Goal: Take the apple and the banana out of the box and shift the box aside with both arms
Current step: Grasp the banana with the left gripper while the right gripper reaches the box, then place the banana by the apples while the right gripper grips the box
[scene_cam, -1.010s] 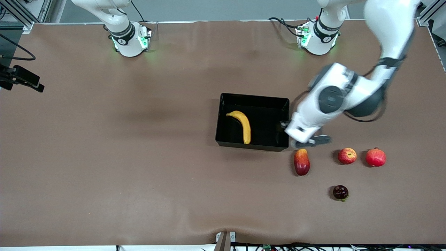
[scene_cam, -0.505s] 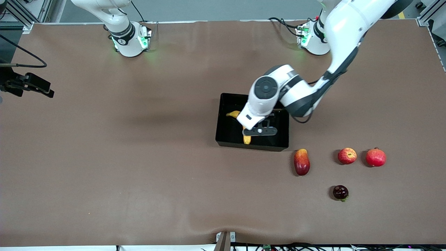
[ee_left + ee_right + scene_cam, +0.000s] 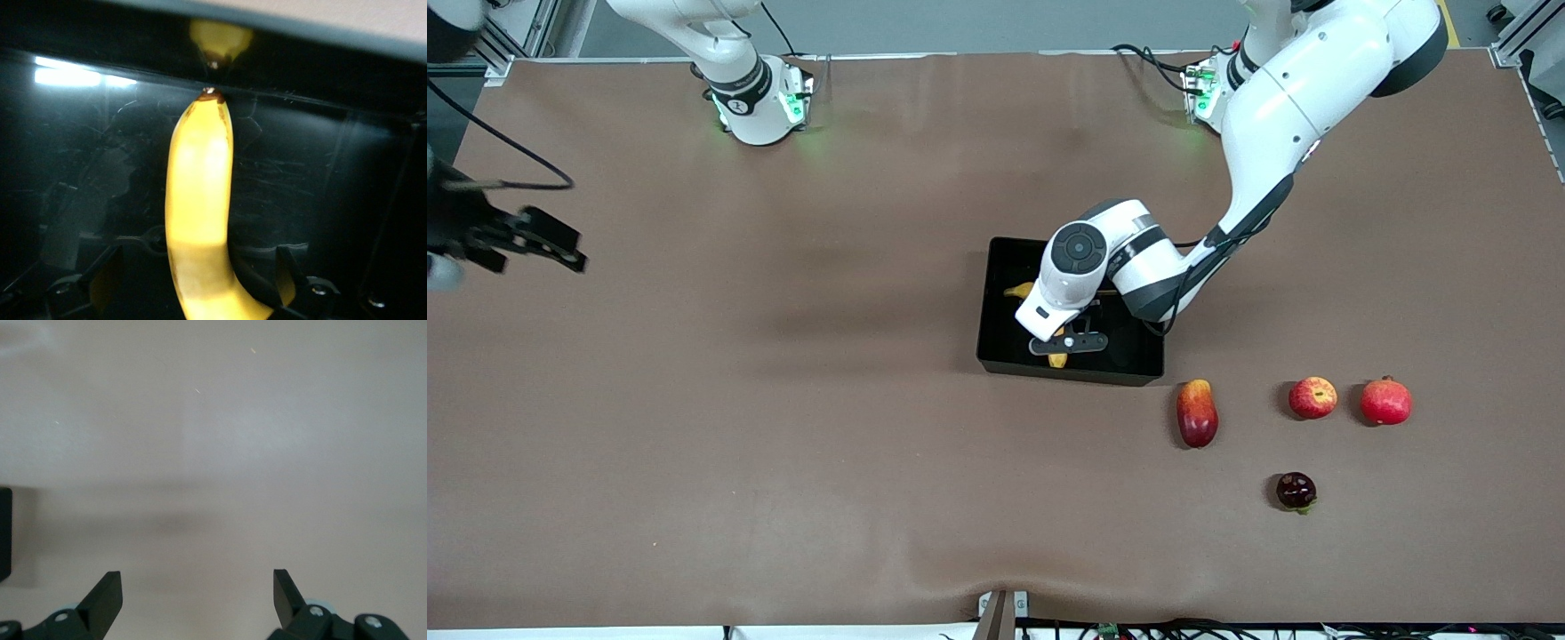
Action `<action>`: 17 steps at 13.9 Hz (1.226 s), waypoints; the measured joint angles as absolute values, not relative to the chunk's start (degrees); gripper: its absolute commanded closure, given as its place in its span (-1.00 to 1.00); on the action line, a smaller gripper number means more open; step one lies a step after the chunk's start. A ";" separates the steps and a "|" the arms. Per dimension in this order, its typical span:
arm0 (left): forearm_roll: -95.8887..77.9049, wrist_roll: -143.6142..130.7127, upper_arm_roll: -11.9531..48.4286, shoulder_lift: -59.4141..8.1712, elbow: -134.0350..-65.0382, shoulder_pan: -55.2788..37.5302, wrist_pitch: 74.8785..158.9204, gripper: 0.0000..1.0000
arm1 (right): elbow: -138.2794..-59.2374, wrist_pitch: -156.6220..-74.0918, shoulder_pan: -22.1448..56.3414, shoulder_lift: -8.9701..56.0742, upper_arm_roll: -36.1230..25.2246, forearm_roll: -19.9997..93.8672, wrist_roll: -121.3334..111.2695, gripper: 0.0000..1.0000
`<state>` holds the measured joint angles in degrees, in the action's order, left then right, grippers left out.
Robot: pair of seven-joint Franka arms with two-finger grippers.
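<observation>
Long curved yellow banana [image 3: 1057,359]: lies inside the shallow rectangular glossy black plastic tray [image 3: 1005,342], near the middle of the table. In the front view most of it is hidden under the left arm's wrist; only a stem end and the tip nearest the front camera show. In the left wrist view the banana [image 3: 199,220] runs lengthwise between the two fingertips, its dark tip touching or just short of the tray wall, where its reflection shows.

Left gripper [image 3: 1069,342]: low over the banana in the tray, fingers spread wide on either side of the fruit, not clamped on it.

Right gripper [image 3: 534,242]: at the right arm's end of the table, up over bare brown tabletop, well apart from the tray. Fingers [image 3: 107,593] parted, nothing between them.

Small round red apple with yellowish patches [image 3: 1312,396]: on the table, outside the tray, toward the left arm's end, nearer the front camera than the tray.

Larger red pomegranate with a crown tip [image 3: 1385,401]: just beside the apple, farther toward the left arm's end.

Oblong red-yellow mango [image 3: 1197,412]: near the tray's corner, between tray and apple.

Small dark red round fruit [image 3: 1296,491]: nearer the front camera than the apple.

Brown table covering [image 3: 783,400]: bears all items.
</observation>
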<state>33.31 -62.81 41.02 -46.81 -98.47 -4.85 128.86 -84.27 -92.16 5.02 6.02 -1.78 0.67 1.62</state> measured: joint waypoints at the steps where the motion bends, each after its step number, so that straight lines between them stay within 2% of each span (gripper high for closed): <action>1: 33.32 -62.81 40.53 -47.07 -98.47 -5.38 129.19 -0.09 | -84.58 -93.73 7.01 7.78 -1.74 0.65 1.63 -1.00; 3: 33.32 -62.81 40.16 -47.32 -98.47 -5.85 129.27 0.59 | -84.89 -96.52 11.86 12.17 -1.71 0.51 1.98 -1.00; 4: 33.32 -62.81 40.12 -47.35 -98.48 -5.88 129.27 0.85 | -84.88 -97.41 13.86 14.07 -1.69 0.47 2.52 -1.00; 5: 33.32 -62.81 40.08 -47.35 -98.47 -5.87 129.27 1.00 | -84.87 -97.75 14.98 15.37 -1.70 0.47 2.78 -1.00; 9: 33.40 -62.81 40.04 -47.30 -97.84 -5.85 128.56 1.00 | -85.09 -99.15 16.83 20.88 -1.66 1.84 2.78 -1.00; 12: 33.51 -62.59 40.25 -46.15 -95.85 -5.87 125.05 1.00 | -85.09 -105.70 21.70 26.46 -1.62 2.12 9.42 -1.00; 17: 33.49 -60.02 40.63 -40.06 -89.80 -4.07 117.45 1.00 | -85.47 -110.66 25.89 29.72 -1.64 5.91 15.42 -1.00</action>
<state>33.49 -60.02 40.63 -40.06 -89.80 -4.07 117.45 -85.47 -110.66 25.89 29.72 -1.64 5.91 15.42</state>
